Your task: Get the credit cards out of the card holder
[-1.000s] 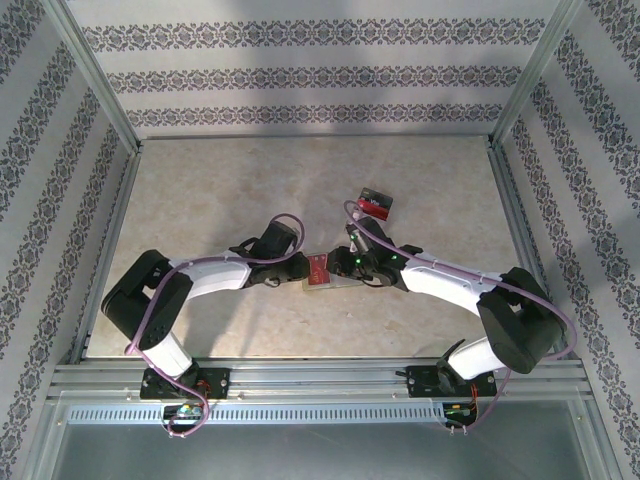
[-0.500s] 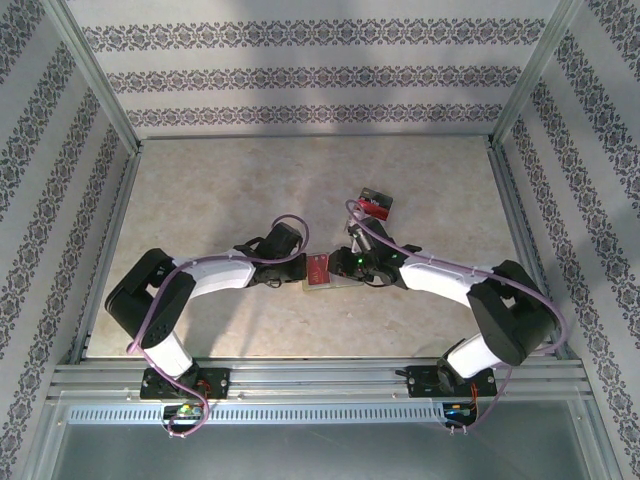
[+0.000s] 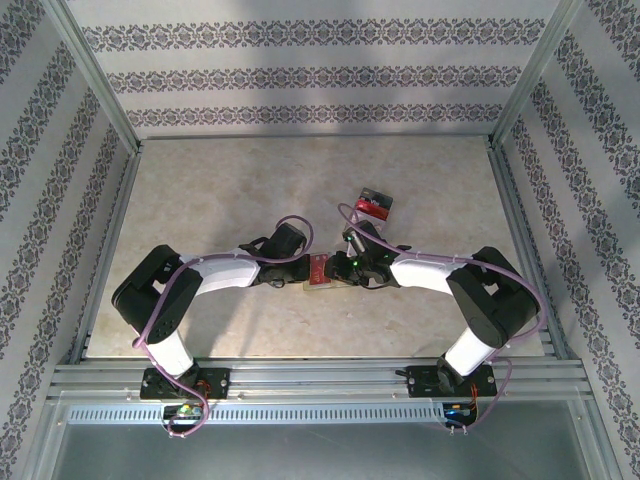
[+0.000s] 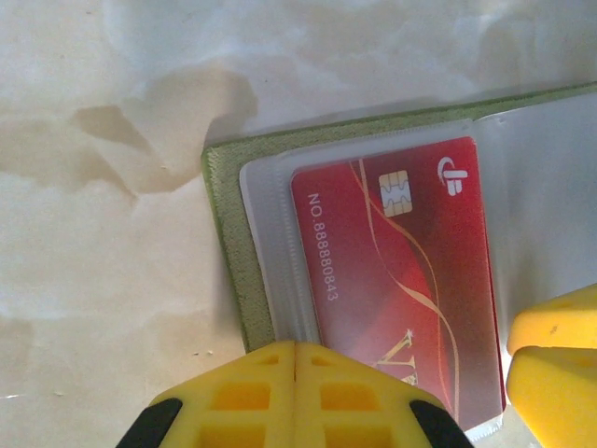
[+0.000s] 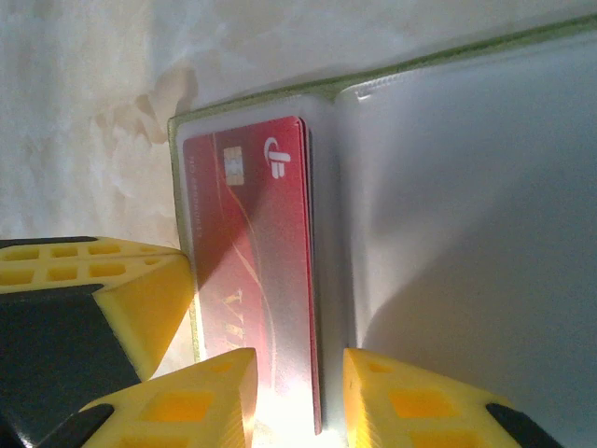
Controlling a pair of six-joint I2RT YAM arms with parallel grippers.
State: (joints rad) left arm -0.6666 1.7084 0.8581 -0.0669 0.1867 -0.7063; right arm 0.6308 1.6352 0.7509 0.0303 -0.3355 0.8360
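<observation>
– Red card [image 4: 401,280] first: where is it?
– Inside a clear pocket [image 4: 270,233] of the olive card holder [image 4: 224,243]. The holder lies spread flat on the tabletop [image 3: 220,190] between the two arms, and the card is on the leaf nearer the left arm.
– How does it lie from the jaws?
– Its long axis runs straight away from the right jaws, and its near short end sits between them. They stand apart. One yellow finger [image 5: 210,397] is over the card's corner and the other is just beside its opposite long edge. I cannot tell whether either presses on it.
– And the left jaws?
– Closed together, with their tips at the holder's left edge, just beside the card. I'd judge they are pinning the holder down.
– So which arm takes it?
– Both are close, but the right jaws straddle the card. The pull looks like theirs, back along that long axis, if the pocket opens at that end.
– Any others?
– Loose cards [image 3: 375,205], red and dark, lie on the tabletop beyond the right wrist, apart from the holder.
</observation>
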